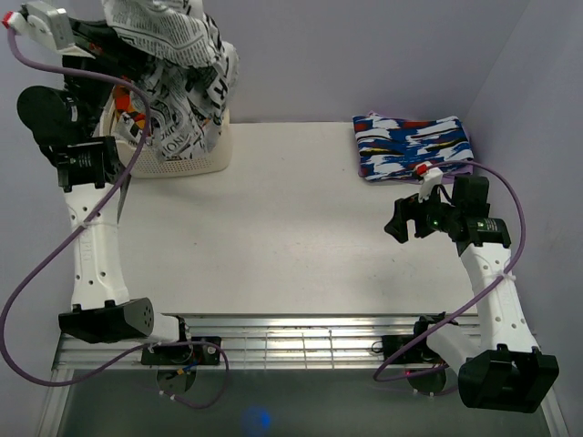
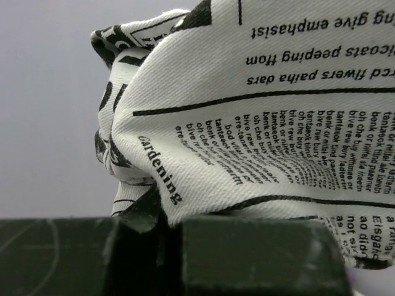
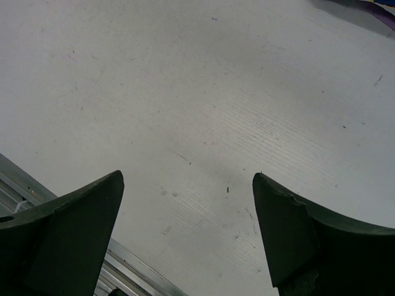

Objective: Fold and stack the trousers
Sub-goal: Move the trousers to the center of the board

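At the far left corner of the tabletop (image 1: 301,228), the trousers (image 1: 182,55) hang bunched over the white basket (image 1: 196,155), clamped in your left end effector (image 2: 170,231). Lift them clear of the rim before moving to the middle; your right end effector (image 3: 186,185) hovers with its fingers apart.

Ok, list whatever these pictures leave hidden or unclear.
- Top view: the trousers are cut off by the upper edge; their lower end sinks into the basket, hiding its contents.
- Left wrist view: the left gripper is blurred, its tips covered by cloth.
- Top view: the folded garment is too small to identify.
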Robot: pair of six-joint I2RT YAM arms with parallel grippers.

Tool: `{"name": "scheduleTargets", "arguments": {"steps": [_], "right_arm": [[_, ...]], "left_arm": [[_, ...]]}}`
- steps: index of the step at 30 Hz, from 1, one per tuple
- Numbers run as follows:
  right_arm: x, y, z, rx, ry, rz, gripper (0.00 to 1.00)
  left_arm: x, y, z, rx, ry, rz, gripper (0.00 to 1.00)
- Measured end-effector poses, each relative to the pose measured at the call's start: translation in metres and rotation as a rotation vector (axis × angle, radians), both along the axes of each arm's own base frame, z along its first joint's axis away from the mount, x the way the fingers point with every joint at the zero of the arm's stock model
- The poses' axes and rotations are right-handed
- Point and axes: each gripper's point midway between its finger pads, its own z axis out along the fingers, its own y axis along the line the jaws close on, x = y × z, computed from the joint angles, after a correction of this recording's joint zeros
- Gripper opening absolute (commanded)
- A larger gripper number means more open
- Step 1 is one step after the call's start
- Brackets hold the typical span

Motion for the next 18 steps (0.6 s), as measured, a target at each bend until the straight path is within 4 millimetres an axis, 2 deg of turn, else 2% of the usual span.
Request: {"name": "scheduleTargets", "arguments": {"steps": [3, 5, 7, 9, 12, 13, 14, 15, 16, 18], "right_arm": [[0.001, 0.001, -0.002, 0.007, 0.014, 0.007, 0.9], [0.002, 0.002, -0.002, 0.011, 0.024, 0.01, 0.9], [0.005, 0.003, 0.0, 0.014, 0.026, 0.013, 0.9], [0.009, 0.004, 0.003, 0.019, 0.032, 0.02, 0.9], [0.014, 0.005, 0.006, 0.025, 0.042, 0.029, 0.9], [0.016, 0.006, 0.006, 0.028, 0.046, 0.033, 0.9], [0.018, 0.006, 0.006, 0.03, 0.052, 0.036, 0.9], [0.019, 0.007, 0.006, 0.034, 0.057, 0.04, 0.9], [0.021, 0.008, 0.005, 0.037, 0.066, 0.047, 0.9], [0.023, 0.011, 0.004, 0.042, 0.086, 0.061, 0.9]], "left_arm": [[0.011, -0.02, -0.061, 0.035, 0.181, -0.124, 0.0], [0.021, -0.037, -0.113, 0.052, 0.324, -0.204, 0.0], [0.029, -0.074, -0.183, 0.091, 0.489, -0.293, 0.0], [0.029, -0.112, -0.251, 0.151, 0.648, -0.377, 0.0], [0.014, -0.165, -0.36, 0.271, 0.9, -0.481, 0.0], [0.007, -0.181, -0.394, 0.32, 0.976, -0.505, 0.05], [0.002, -0.191, -0.424, 0.364, 1.041, -0.514, 0.31], [-0.004, -0.201, -0.449, 0.415, 1.09, -0.519, 0.4], [-0.01, -0.212, -0.474, 0.467, 1.145, -0.526, 0.46], [-0.02, -0.223, -0.506, 0.54, 1.217, -0.53, 0.53]]}}
